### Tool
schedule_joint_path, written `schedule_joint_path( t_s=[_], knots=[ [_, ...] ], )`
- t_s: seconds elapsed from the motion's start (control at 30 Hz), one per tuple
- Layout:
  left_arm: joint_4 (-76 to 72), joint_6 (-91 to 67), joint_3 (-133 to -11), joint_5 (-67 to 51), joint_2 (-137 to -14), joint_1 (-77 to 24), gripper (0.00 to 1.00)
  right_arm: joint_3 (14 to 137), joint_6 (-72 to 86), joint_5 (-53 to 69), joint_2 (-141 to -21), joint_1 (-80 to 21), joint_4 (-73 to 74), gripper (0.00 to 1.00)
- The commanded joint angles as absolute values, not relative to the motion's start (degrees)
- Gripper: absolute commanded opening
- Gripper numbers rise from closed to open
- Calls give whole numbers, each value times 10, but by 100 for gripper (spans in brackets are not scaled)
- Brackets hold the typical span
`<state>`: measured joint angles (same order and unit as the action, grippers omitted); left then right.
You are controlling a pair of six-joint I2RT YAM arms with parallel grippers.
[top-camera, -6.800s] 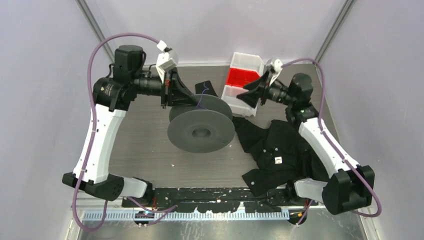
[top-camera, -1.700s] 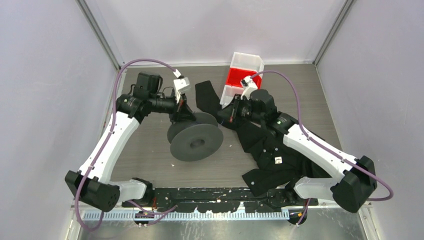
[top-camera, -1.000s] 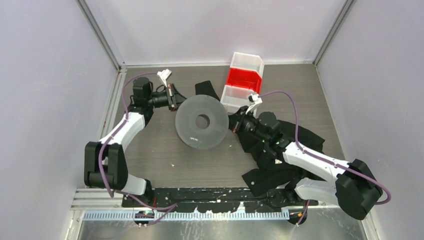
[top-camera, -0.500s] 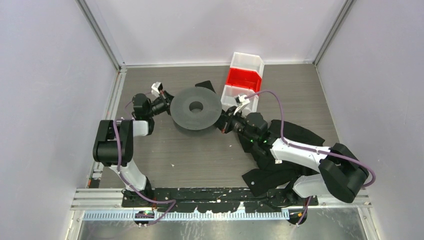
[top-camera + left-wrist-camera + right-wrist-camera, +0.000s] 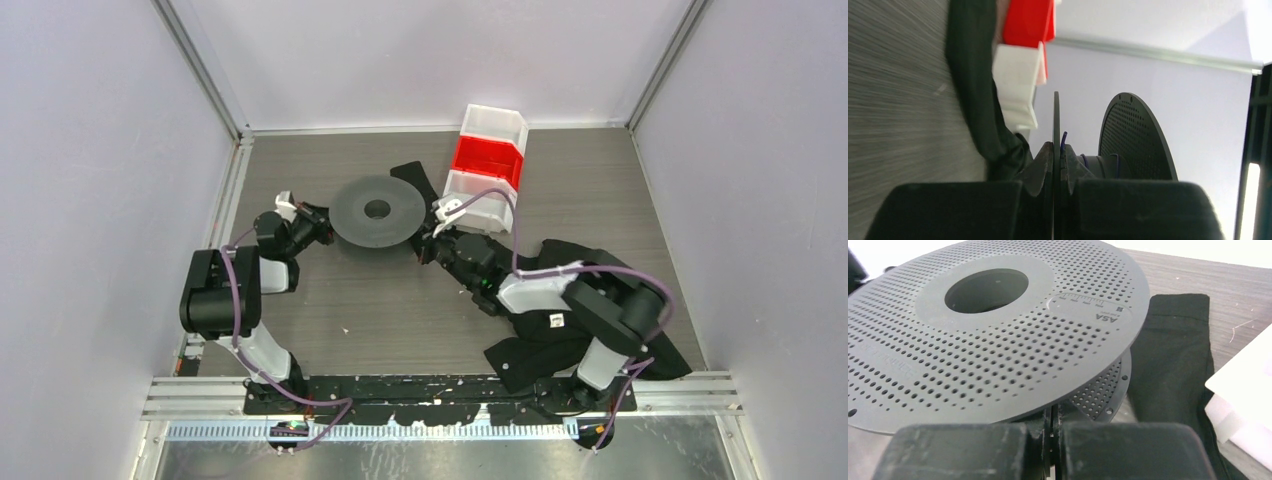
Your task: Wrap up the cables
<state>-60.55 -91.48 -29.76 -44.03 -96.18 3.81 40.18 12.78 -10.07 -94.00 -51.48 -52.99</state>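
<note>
The grey wood-grain bench [image 5: 300, 300] carries everything but the reel. A crumpled black fabric garment [image 5: 525, 358] lies on its near right part, partly under the right arm. Held in the air over the far middle is the dark grey perforated two-flanged plastic reel [image 5: 377, 210], its hub hole facing up and its flanges roughly level with the bench. A red and white plastic bin [image 5: 478, 155] stands to the right of the reel. A black fabric strip [image 5: 410, 178] lies flat between the two, just beside the reel.

Both arms are folded low. The left gripper [image 5: 322, 226] meets the reel's left rim. In the left wrist view its jaws are closed on the thin edge of one flange, pinched between the pads. The right gripper [image 5: 424, 248] sits at the reel's near right rim. Its jaws are drawn together with hardly a gap, tucked under the upper flange, and what lies between them cannot be told.

The thin dark wire [image 5: 1063, 142] belongs to the reel. A few turns sit on the hub between the flanges, and a loose end sticks up just beside the pinched flange.
</note>
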Motion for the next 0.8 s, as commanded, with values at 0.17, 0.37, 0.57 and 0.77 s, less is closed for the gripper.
schedule_joint_path(
  t_s=[0.17,0.37,0.57,0.77],
  knots=[
    [-748,-899,-263,-260,-968,39,1,472,42,-97,-1170,-528,-825,0],
    [-751,-903,-250,-203,-989,40,0,510,45,-82,-1205,-529,-824,1],
    [-756,-883,-259,-176,-1015,40,1,534,42,-43,-1244,-528,-819,0],
    [-791,-869,-264,-189,-1062,45,0,555,77,-19,-1268,-515,-783,0]
  ],
)
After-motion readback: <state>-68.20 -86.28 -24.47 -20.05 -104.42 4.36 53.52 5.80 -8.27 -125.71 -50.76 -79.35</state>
